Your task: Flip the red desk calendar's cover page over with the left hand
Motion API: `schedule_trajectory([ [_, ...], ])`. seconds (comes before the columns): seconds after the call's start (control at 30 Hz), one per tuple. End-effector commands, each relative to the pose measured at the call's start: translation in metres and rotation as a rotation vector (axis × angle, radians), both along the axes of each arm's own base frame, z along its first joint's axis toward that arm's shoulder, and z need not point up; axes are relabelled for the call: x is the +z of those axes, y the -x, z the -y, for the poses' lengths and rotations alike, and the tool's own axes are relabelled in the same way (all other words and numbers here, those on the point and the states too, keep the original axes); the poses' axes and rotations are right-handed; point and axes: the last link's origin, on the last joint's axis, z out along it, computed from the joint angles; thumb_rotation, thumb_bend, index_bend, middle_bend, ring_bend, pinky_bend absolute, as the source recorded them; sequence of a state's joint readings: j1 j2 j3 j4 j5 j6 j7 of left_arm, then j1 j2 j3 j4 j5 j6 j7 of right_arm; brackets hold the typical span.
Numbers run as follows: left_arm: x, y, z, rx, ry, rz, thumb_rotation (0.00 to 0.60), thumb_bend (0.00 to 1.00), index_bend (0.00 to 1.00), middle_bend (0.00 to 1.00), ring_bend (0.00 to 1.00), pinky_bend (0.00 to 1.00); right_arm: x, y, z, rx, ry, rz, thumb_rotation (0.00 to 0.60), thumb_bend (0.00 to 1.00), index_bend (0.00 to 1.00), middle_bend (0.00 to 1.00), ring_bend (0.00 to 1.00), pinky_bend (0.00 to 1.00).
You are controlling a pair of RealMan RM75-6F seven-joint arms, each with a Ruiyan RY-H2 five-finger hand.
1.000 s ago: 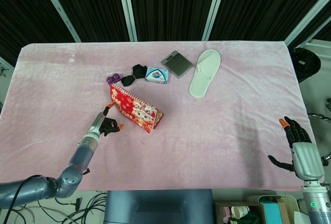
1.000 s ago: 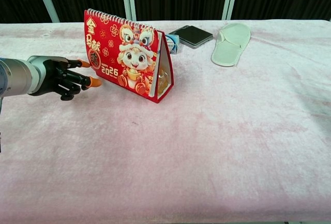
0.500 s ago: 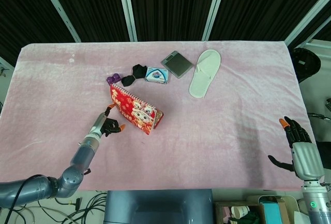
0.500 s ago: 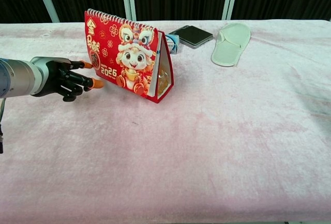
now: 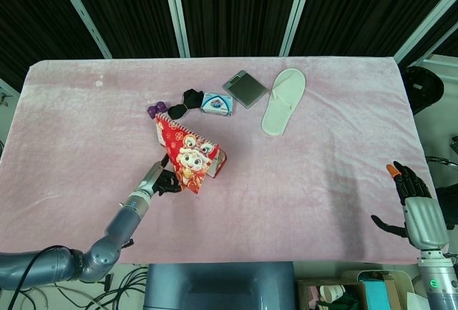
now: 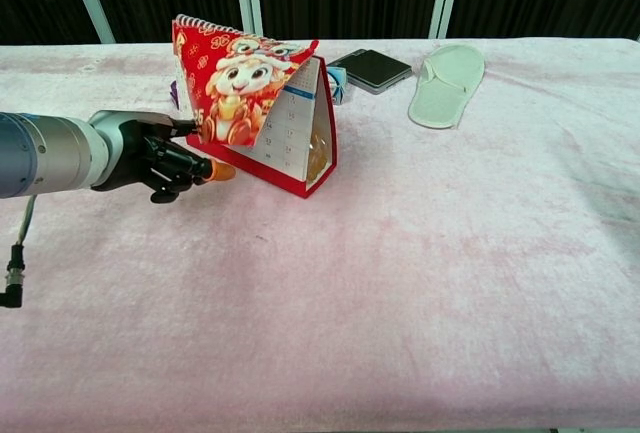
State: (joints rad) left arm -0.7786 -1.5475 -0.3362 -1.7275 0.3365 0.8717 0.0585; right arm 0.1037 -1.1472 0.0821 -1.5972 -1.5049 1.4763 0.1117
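The red desk calendar (image 5: 192,158) stands as a tent on the pink table, left of centre. Its cover page (image 6: 235,78), printed with a cartoon lion, is lifted off the front face and tilts out toward the front, so the white date page (image 6: 290,128) shows beneath. My left hand (image 6: 155,158) reaches in from the left and pushes the cover from beneath with open fingers; the head view shows this left hand (image 5: 166,181) at the calendar's near-left corner. My right hand (image 5: 413,206) hangs off the table's right front corner, fingers apart and holding nothing.
Behind the calendar lie a small blue-and-white box (image 5: 216,104), a black clip (image 5: 187,99) and a purple clip (image 5: 156,109). A dark flat case (image 6: 370,68) and a white slipper (image 6: 447,71) sit further back right. The pink cloth (image 6: 420,273) covers the table.
My left hand moved right to the calendar, got under the cover's lower edge and raised it. The cover swung up off the front face. The right hand stayed still.
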Motion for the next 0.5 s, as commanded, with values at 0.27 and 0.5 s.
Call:
schedule_trajectory([
  [0.27,0.029,-0.028,0.022,-0.163,-0.089,0.047,0.600,0.33,0.12,0.72,0.76,0.84,0.000,-0.001,-0.001,0.003,-0.003,0.002,0.600,0.10,0.00,0.00,0.00,0.11],
  [0.5,0.052,-0.044,0.028,-0.362,-0.270,-0.030,0.600,0.33,0.26,0.68,0.65,0.76,0.000,-0.001,-0.001,0.001,-0.002,0.005,0.600,0.10,0.00,0.00,0.00,0.11],
])
